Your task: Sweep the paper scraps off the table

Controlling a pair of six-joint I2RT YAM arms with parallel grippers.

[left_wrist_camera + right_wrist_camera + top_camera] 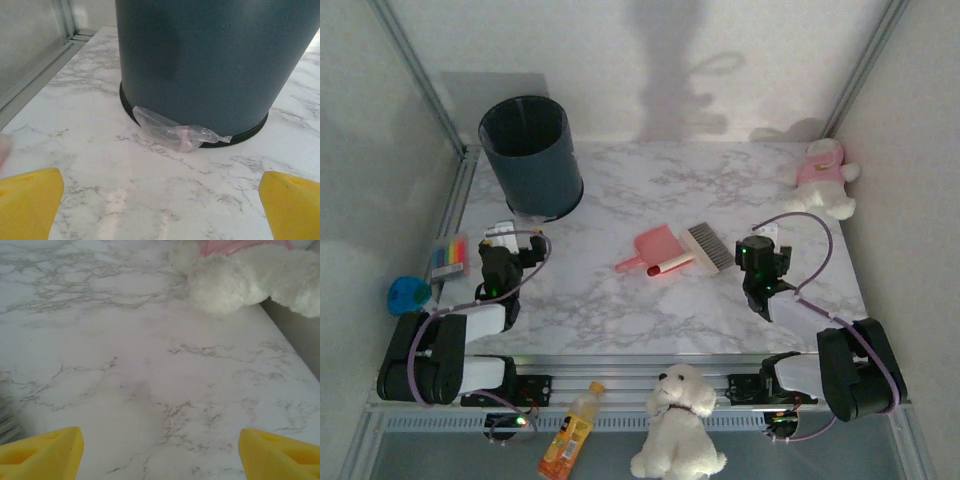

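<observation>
No paper scraps show on the white marble table. A pink dustpan and a grey-bristled brush lie side by side at mid-table. My left gripper sits at the left, just in front of a dark bin. Its yellow fingertips stand wide apart, so the left gripper is open over bare marble. A crumpled clear plastic bit lies at the bin's base. My right gripper hovers just right of the brush. The right gripper is open with nothing between its fingers.
A white plush in pink sits at the far right corner, and also shows as the plush ahead of my right gripper. A striped block and a blue object lie off the left edge. A white plush dog and a bottle rest below the front rail.
</observation>
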